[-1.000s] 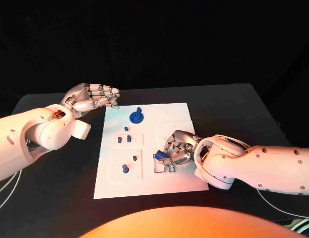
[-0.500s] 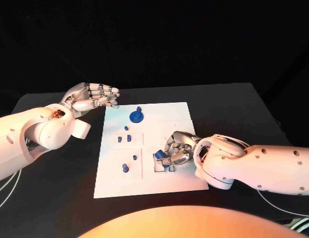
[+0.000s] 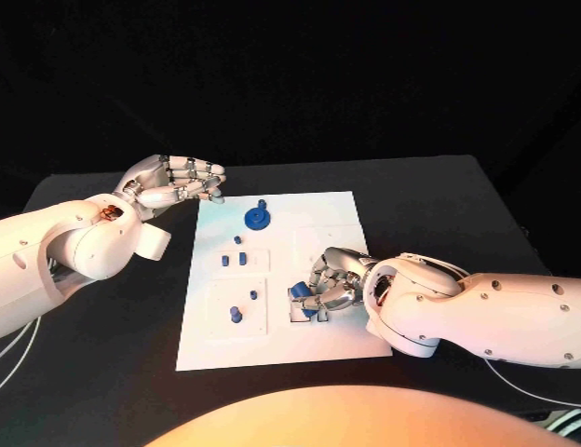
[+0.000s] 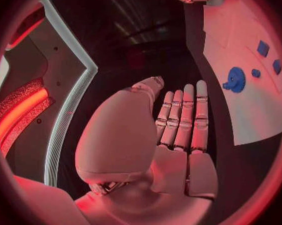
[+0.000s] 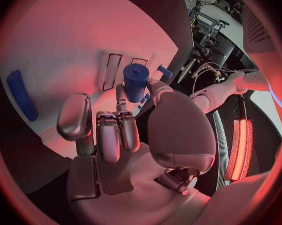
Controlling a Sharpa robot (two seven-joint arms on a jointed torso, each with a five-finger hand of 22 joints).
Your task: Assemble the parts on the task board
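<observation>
The white task board (image 3: 320, 335) lies in the middle of the black table. My right hand (image 3: 331, 282) rests over its near right part and pinches a blue cylinder-shaped part (image 5: 136, 80) between thumb and fingers, just above a recess (image 3: 299, 317); the part shows blue under the fingers (image 3: 308, 304). A blue gear (image 3: 257, 219) sits at the board's far end. Small blue parts (image 3: 232, 262) stand in the middle left, and two more (image 3: 236, 317) lie in the near left recess. My left hand (image 3: 172, 182) hovers off the board's far left corner, fingers curled in, holding nothing.
The right wrist view shows a long blue part (image 5: 21, 95) lying on the board (image 5: 60, 50) and two narrow slots (image 5: 113, 65) beyond the held part. The gear (image 4: 234, 79) also shows in the left wrist view. Black table surrounds the board.
My right hand's fingers have drawn in a little over the blue part and shifted it slightly toward the recess. The left hand has stayed put.
</observation>
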